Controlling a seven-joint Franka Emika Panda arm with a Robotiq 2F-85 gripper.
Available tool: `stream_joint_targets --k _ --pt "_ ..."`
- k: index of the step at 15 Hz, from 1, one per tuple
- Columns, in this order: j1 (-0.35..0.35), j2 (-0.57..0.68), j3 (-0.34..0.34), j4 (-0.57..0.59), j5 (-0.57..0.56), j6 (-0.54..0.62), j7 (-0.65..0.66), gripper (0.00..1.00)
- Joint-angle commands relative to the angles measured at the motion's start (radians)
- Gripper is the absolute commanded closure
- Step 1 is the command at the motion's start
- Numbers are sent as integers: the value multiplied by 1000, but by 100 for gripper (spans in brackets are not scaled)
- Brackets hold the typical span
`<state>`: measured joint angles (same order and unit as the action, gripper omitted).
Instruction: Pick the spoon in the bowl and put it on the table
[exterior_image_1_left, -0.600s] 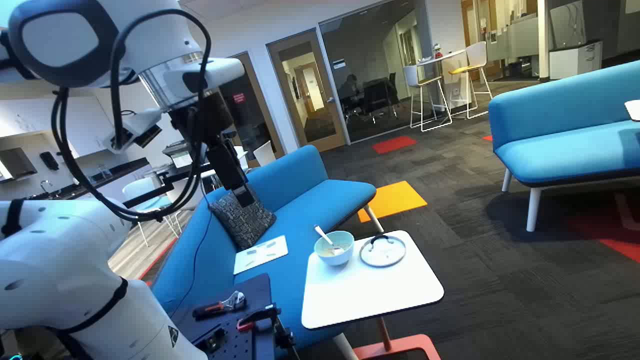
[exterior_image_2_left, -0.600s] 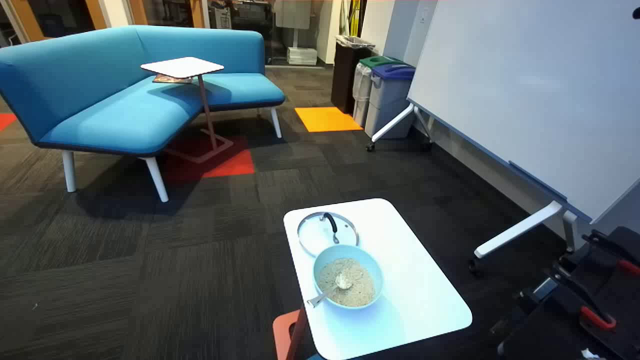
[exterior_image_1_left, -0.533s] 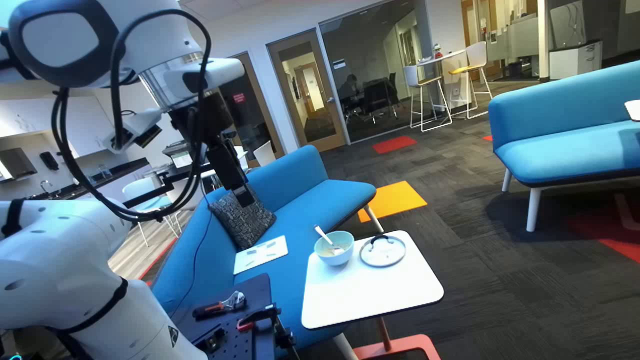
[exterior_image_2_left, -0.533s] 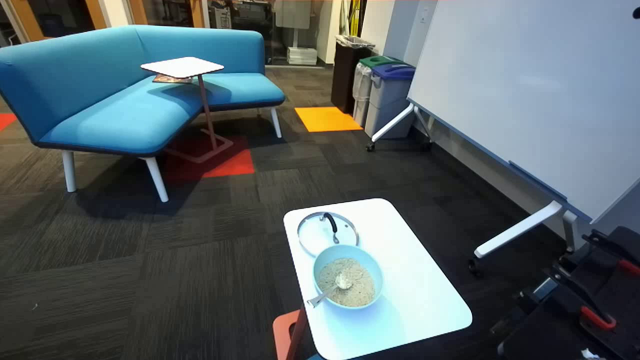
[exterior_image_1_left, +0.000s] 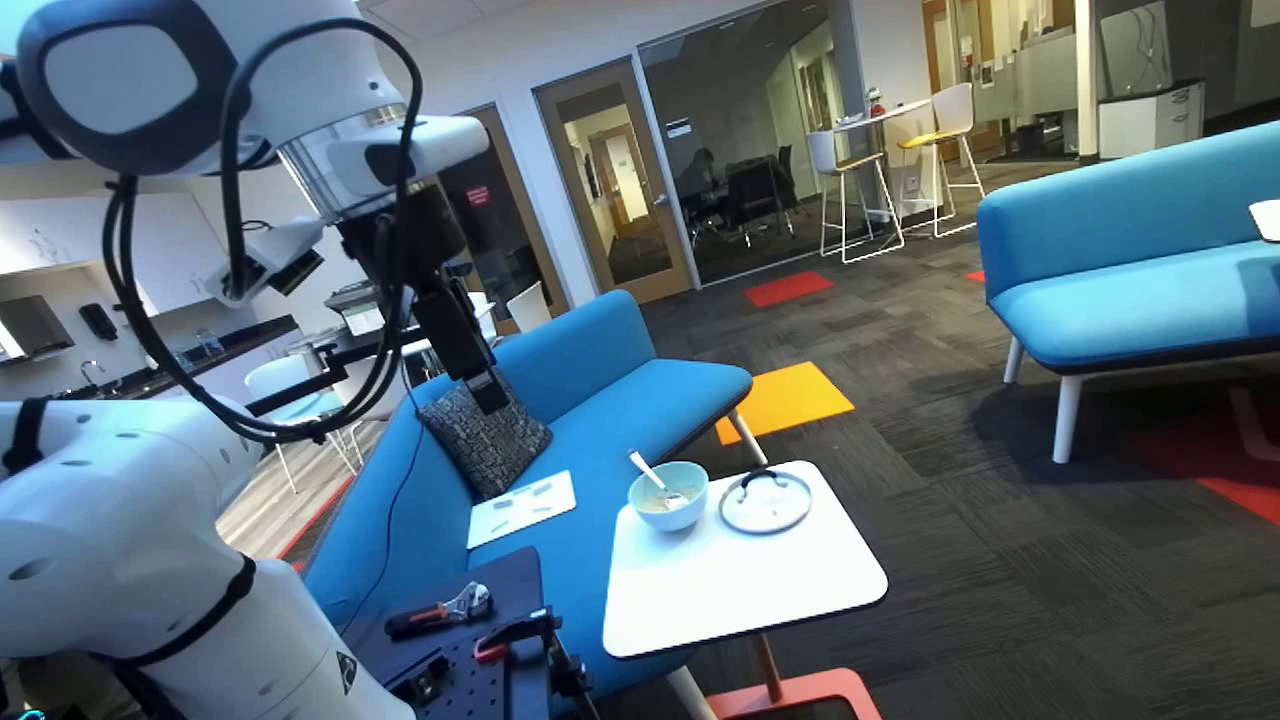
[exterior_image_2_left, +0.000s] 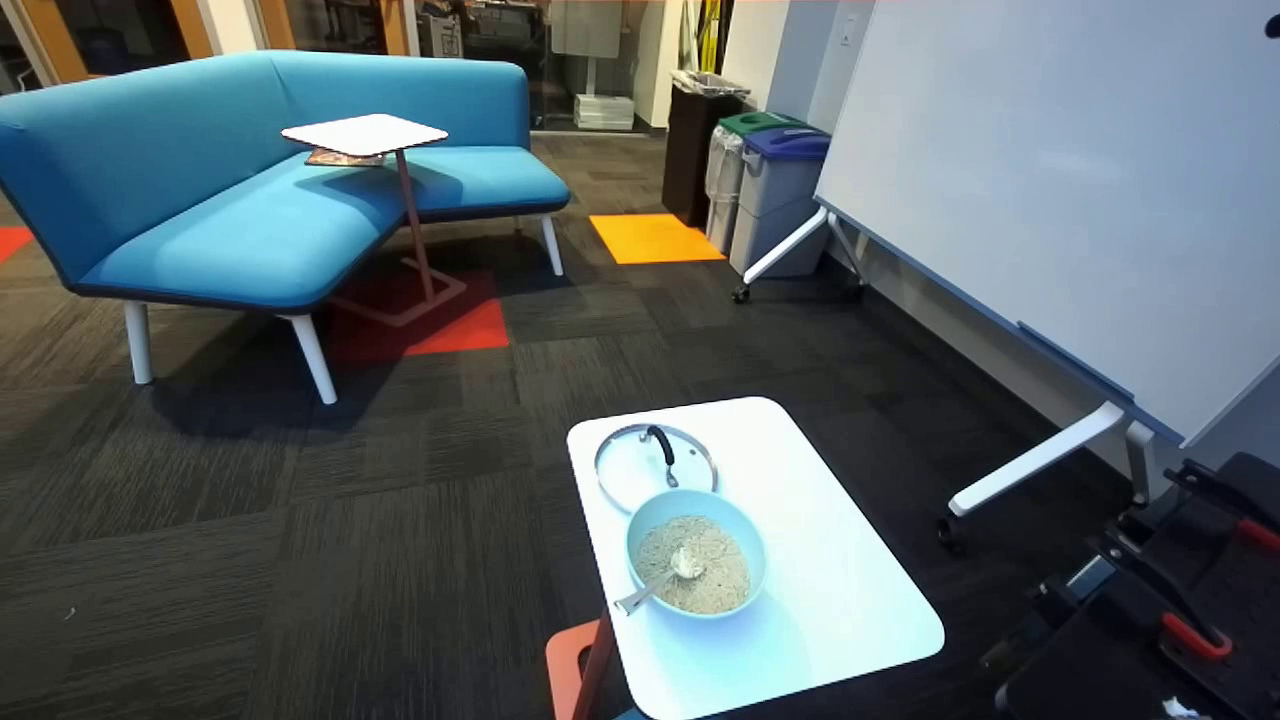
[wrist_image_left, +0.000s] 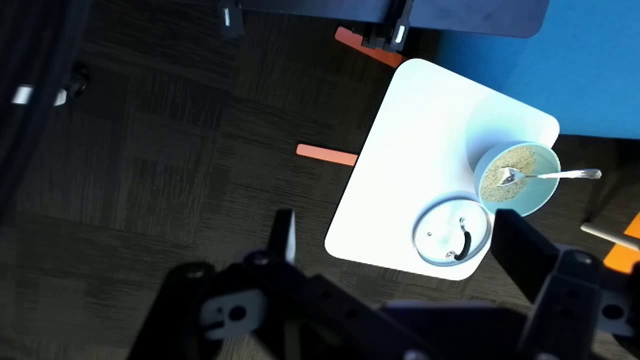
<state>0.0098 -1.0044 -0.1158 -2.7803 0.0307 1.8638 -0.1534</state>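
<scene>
The spoon is slim and pale, its head in grainy food inside the bowl and its handle leaning out over the rim. It also shows in an exterior view and in the wrist view. The round bowl looks pale blue and stands upright near a corner of the white table; it also shows in an exterior view and in the wrist view. My gripper is open and empty, high above and apart from the bowl; it also shows in an exterior view.
A glass lid with a dark handle lies on the table beside the bowl. The blue sofa runs behind the table, with a cushion and a white sheet. A dark mount with a wrench stands near the robot base.
</scene>
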Motion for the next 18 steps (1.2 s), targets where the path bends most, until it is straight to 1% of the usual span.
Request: stream_joint_targets --k 1,2,3,5,7,10,13,16,18 --pt "-5 1 4 2 4 -2 -3 0" --pt "-5 1 4 2 4 -2 -3 0" --pt "-5 15 19 5 5 14 16 0" --pt "14 42 34 14 33 38 37 0" --pt "39 91 71 28 95 74 85 0" --pt "75 183 167 41 188 167 202 0" --pt "107 307 276 70 253 275 346 0" --pt "120 439 362 121 281 334 490 0" --pt "129 521 398 160 292 357 572 0"
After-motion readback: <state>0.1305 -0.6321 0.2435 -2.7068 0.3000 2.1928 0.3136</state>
